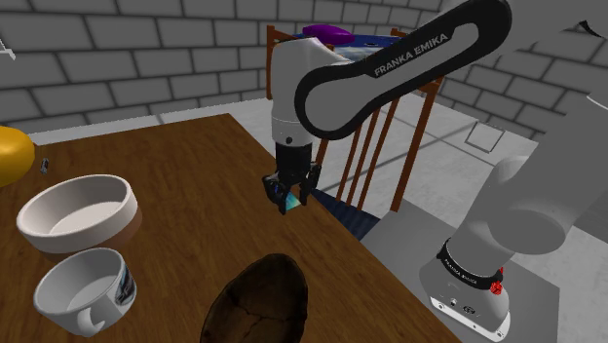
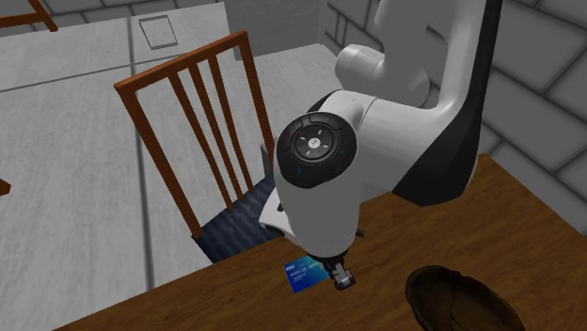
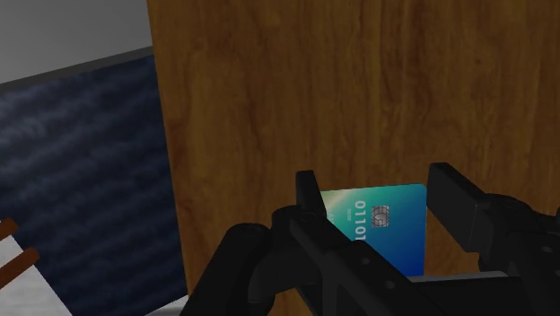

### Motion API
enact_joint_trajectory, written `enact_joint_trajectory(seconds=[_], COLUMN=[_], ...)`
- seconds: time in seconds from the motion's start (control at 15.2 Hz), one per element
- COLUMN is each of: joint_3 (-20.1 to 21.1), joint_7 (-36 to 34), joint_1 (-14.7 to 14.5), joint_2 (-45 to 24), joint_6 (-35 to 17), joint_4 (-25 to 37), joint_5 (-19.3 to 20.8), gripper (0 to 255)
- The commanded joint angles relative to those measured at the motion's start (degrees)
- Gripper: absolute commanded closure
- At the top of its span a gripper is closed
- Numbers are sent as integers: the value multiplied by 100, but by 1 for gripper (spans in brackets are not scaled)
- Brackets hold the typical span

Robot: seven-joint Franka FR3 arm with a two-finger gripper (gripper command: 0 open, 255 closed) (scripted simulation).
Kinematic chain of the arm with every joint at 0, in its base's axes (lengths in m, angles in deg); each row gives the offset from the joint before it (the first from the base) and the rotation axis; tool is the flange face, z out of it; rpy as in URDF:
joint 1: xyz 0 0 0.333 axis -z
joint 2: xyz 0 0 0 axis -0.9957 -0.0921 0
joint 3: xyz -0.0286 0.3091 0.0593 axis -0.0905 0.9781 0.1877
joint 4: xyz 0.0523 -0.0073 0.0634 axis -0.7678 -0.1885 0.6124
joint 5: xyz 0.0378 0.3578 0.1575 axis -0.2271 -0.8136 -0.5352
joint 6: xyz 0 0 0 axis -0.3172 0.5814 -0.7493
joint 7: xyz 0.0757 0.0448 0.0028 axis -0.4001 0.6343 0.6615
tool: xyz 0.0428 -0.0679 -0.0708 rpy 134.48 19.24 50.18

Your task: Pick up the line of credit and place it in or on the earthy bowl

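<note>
Brown wood table (image 1: 195, 166) filled the scene; one black gripper (image 1: 292, 198) hung low over its edge nearest the chair (image 2: 188, 103); its fingers (image 3: 307, 188) were clenched on one blue-green card (image 3: 381, 233), pressing its two long edges, so the card's long axis ran crosswise to the line between the fingers; whether the card had cleared the wood was hard to judge, though it seemed lifted a little. One dark brown bowl (image 1: 258, 297) sat near the gripper, toward the shoulder view's bottom and slightly left, apart from the card; the carry likely had to go that way. Counted: one arm, one card, one dark brown bowl, one white bowl (image 1: 78, 212), one white mug (image 1: 86, 290), one chair; part of a yellow thing (image 1: 12, 154) sat far off at the shoulder view's left.
</note>
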Motion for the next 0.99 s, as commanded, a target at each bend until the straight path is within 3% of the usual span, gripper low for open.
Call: enact_joint_trajectory(seconds=[0.0,0.92], joint_3=[-17,-146], joint_7=[8,-24], joint_1=[-1,14], joint_2=[97,557], joint_6=[151,1289], joint_4=[53,745], joint_5=[-19,-41], gripper=[255,255])
